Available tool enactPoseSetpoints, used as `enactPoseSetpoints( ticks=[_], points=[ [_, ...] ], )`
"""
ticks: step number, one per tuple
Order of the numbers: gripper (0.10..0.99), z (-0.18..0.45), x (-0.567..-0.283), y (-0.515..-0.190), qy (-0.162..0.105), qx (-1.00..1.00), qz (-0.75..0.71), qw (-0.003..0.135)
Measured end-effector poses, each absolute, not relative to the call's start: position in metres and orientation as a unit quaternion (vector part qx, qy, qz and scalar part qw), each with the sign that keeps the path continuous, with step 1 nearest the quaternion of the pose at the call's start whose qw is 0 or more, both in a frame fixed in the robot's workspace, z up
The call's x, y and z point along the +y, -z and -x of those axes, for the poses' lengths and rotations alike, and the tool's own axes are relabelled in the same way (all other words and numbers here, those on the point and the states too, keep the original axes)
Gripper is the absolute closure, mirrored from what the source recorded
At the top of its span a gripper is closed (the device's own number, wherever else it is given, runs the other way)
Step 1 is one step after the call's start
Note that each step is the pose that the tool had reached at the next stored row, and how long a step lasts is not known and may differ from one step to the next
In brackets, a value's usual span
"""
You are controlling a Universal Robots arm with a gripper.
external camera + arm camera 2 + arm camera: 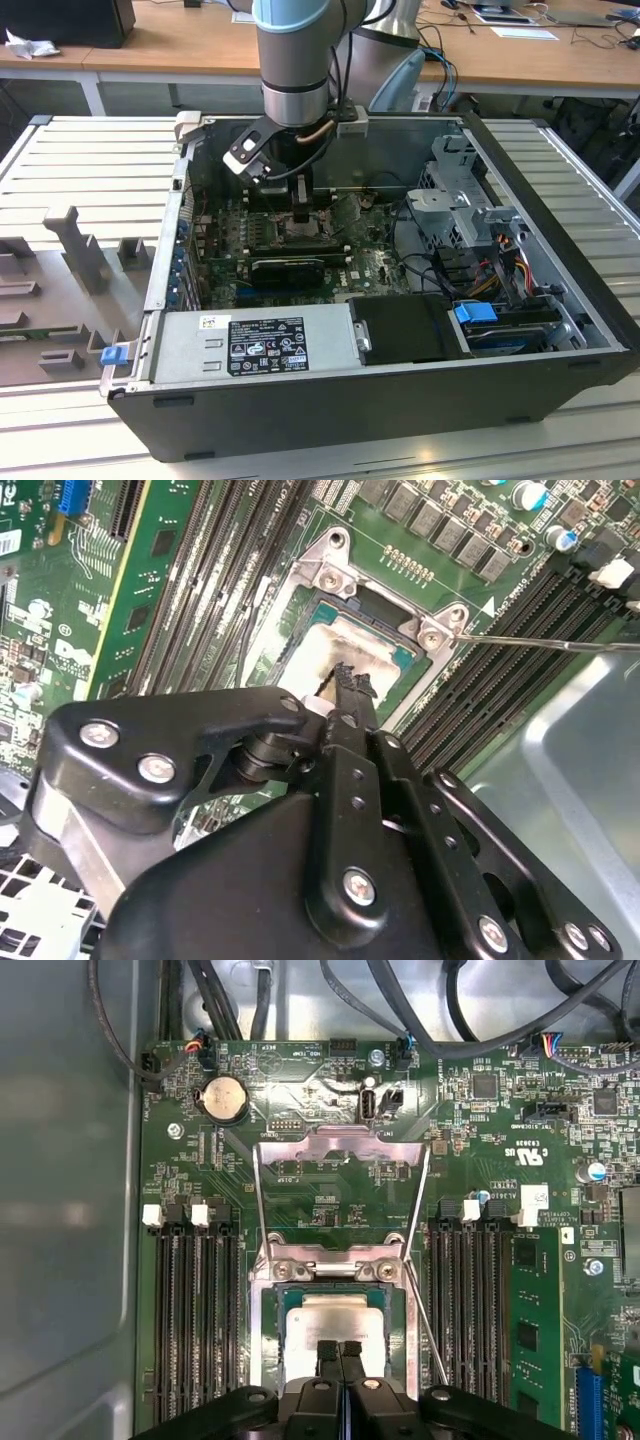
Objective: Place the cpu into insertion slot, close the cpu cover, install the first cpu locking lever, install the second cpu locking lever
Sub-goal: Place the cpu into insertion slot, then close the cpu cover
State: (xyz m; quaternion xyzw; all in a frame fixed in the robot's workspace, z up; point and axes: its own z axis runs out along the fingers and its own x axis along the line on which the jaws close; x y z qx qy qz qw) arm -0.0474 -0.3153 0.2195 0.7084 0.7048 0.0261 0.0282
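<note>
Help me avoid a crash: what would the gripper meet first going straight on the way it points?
Probably the cpu, lying in the insertion slot just ahead of the shut gripper. The cpu cover stands swung back, clear of that line. How much gap there is cannot be told.

Motherboard [500,1160] showing deep green, cpu [335,1322] gleaming pale silver, cpu cover [340,1148] shining dull silver, gripper [340,1352] appearing matte black, memory slots [195,1310] running in black parallel stripes, arm [295,60] wearing pale blue and grey.
</note>
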Motion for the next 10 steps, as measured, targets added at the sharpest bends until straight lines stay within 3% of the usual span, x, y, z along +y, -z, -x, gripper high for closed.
enactPoseSetpoints(
  ticks=[10],
  points=[
    [0.98,0.0471,-0.3153,-0.2295,-0.025,0.705,-0.708,0.027]
  ],
)
